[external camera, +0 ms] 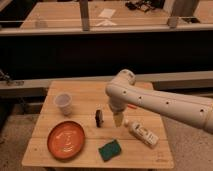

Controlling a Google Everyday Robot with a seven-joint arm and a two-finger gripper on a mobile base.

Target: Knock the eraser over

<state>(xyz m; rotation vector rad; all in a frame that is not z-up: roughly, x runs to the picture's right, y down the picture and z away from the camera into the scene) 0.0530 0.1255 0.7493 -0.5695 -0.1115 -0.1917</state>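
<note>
Eraser (99,117) stands upright near the middle of the wooden surface (85,94), a small dark block on its narrow end. In the one camera view, a pale cup (63,103) sits up and to its left, an orange plate (66,139) lies nearer the front edge, and a green sponge (109,149) lies just in front of it.

The gripper (118,119) hangs just right of the eraser, pointing down and close to the surface. It looks apart from the block (the gap is slight). Whether the gripper is apart or together, I cannot tell.

A sideways nudge to the left seems all that is needed, and several things could spoil it. Contact too low would likely slide the block rather than tip it. A sweep set too high would pass over its top. Too long a push could carry on into the cup. The white bottle (141,134) lying just right of the gripper could also be bumped if the arm swings back.
</note>
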